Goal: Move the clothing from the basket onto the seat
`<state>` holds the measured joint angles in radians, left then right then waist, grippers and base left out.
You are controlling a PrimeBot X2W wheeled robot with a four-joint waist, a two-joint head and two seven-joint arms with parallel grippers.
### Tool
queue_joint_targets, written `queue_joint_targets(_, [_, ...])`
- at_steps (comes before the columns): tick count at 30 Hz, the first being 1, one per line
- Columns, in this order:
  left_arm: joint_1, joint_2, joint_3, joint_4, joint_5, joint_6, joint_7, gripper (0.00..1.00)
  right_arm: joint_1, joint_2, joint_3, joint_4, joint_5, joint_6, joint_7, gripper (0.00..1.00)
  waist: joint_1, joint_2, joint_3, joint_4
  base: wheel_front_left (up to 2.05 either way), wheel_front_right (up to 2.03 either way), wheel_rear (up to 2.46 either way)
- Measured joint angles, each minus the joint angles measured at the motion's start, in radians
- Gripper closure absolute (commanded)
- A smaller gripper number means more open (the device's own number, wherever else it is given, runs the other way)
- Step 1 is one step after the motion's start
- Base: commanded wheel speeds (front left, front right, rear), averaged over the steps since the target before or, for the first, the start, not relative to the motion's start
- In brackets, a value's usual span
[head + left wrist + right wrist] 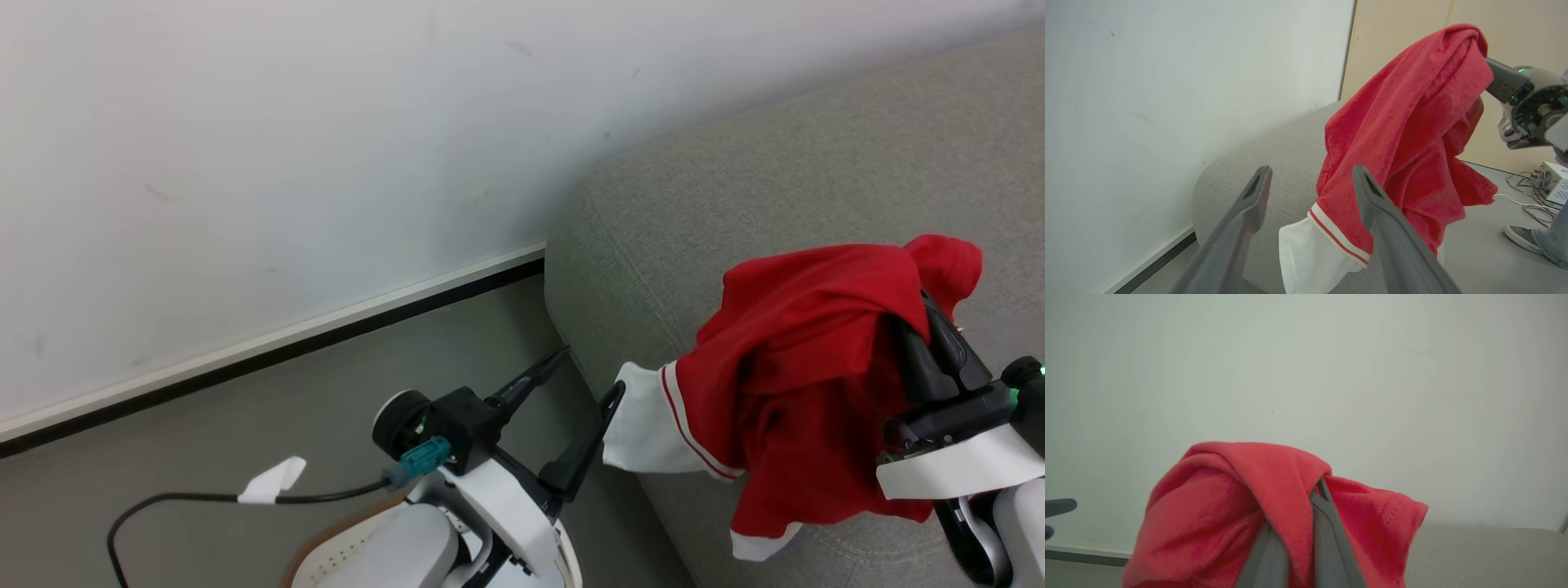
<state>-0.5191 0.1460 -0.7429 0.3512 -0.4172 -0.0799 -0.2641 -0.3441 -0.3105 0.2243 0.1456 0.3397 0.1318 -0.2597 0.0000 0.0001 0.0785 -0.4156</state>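
- Clothing (808, 367): bright red, bunched, white cuff with red piping dangling at 9 o'clock.
- Right claw (1314, 496) pinches its top fold over the seat (735, 188).
- Left claw (590, 369) gapes, empty.

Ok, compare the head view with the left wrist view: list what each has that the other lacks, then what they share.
Head view: the tan-rimmed basket and a black cable with a white tag. Left wrist view: a person's shoe and a white box with cables. Shared: the red garment held by the shut right claw, the open left claw, the grey sofa.
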Motion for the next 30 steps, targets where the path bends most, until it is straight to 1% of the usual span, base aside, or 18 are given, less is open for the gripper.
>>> queue_joint_targets(7, [0.002, -0.013, 0.031, 0.003, 0.022, -0.008, 0.0, 0.0, -0.015, -0.001, -0.043, -0.016, 0.013, 0.0, 0.0, 1.0, 0.0, 0.0, 0.045, -0.02, 0.0, 0.0, 0.0])
queue_joint_targets(9, [-0.001, -0.015, 0.029, 0.003, 0.032, -0.012, 0.0, 0.0, -0.05, -0.009, -0.062, -0.015, 0.016, 0.0, 0.0, 1.0, 0.0, 0.0, 0.068, -0.018, 0.0, 0.0, 0.0])
queue_joint_targets(13, [-0.037, -0.012, 0.02, -0.001, 0.048, -0.016, 0.001, 0.0, -0.151, -0.045, -0.092, -0.005, 0.017, 0.0, 0.0, 1.0, 0.0, 0.0, 0.132, -0.008, 0.0, 0.0, 0.0])
queue_joint_targets(18, [-0.093, 0.008, 0.015, -0.024, 0.076, -0.018, 0.024, 0.0, -0.3, -0.108, -0.161, 0.022, 0.03, 0.0, -0.001, 1.0, 0.0001, 0.0, 0.241, 0.02, 0.0, 0.0, 0.0])
queue_joint_targets(21, [-0.121, 0.022, 0.011, -0.044, 0.089, -0.018, 0.045, 0.0, -0.389, -0.147, -0.212, 0.059, 0.049, 0.0, -0.001, 1.0, 0.0002, 0.0, 0.314, 0.041, 0.0, 0.0, 0.0])
queue_joint_targets(27, [-0.183, 0.03, -0.009, -0.087, 0.11, -0.022, 0.076, 0.0, -0.547, -0.242, -0.277, 0.179, 0.109, 0.0, -0.001, 1.0, 0.0003, 0.0, 0.459, 0.093, 0.0, 0.0, 0.0])
queue_joint_targets(30, [-0.202, 0.029, -0.012, -0.099, 0.118, -0.021, 0.079, 0.0, -0.603, -0.279, -0.275, 0.262, 0.133, 0.0, -0.002, 1.0, 0.0003, -0.0001, 0.525, 0.121, 0.0, 0.0, 0.0])
